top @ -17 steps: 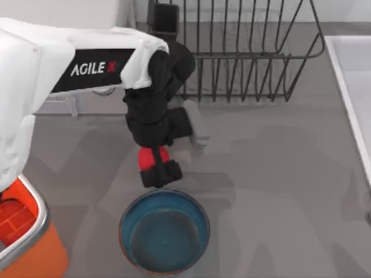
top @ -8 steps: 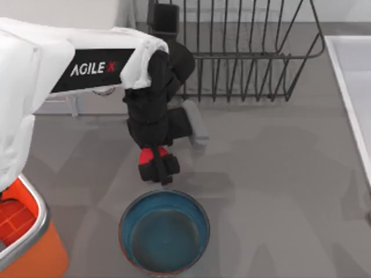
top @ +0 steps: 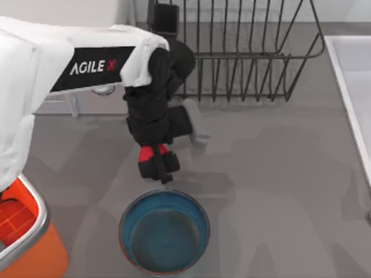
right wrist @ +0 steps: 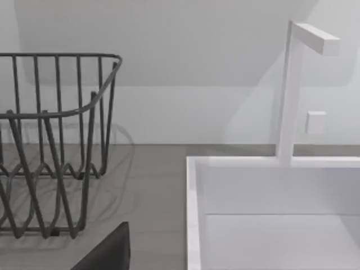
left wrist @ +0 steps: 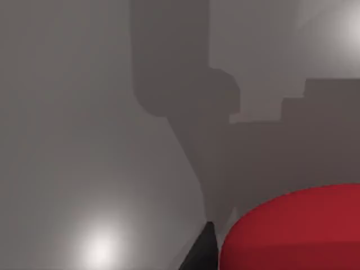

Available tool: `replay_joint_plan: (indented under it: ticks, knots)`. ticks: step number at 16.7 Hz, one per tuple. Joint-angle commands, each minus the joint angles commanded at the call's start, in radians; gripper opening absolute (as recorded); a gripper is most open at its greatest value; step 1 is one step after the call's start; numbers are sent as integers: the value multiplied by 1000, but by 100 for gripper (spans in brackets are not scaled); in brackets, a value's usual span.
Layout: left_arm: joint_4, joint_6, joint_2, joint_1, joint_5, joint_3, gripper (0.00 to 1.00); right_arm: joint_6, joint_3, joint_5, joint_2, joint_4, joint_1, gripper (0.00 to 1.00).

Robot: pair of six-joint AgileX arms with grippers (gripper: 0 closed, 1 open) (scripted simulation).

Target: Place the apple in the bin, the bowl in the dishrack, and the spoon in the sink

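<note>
Left gripper (top: 156,164), black and two-fingered, is pinched on the small bright-red apple (top: 152,153) over the grey table (top: 278,174), just beyond the far rim of the round deep bowl (top: 164,231) with its teal-blue inside. From the left wrist view, the apple (left wrist: 292,230) bulges red beside one dark fingertip (left wrist: 201,250). An orange box-shaped bin (top: 28,243) with a silver rim sits at the table's near left corner. Behind the arm stands the black wire dishrack (top: 243,52); at the right edge lies the white rectangular sink (top: 353,75), and the right wrist view shows that sink (right wrist: 270,214) beside the dishrack (right wrist: 50,140).
</note>
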Motion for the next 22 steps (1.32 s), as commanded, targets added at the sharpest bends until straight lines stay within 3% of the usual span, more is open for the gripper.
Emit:
replay_joint_plan:
  ticks: [8, 16, 19, 22]
  knots:
    - [-305, -1, -73, -3, -1, 224, 0, 0, 0, 0, 0, 0, 0, 100]
    - [-334, -11, -86, 1, -1, 244, 0, 0, 0, 0, 0, 0, 0, 100]
    - [-349, -103, -117, 17, -2, 222, 0, 0, 0, 0, 0, 0, 0, 100]
    - [-374, -286, -177, 46, -5, 181, 0, 0, 0, 0, 0, 0, 0, 100]
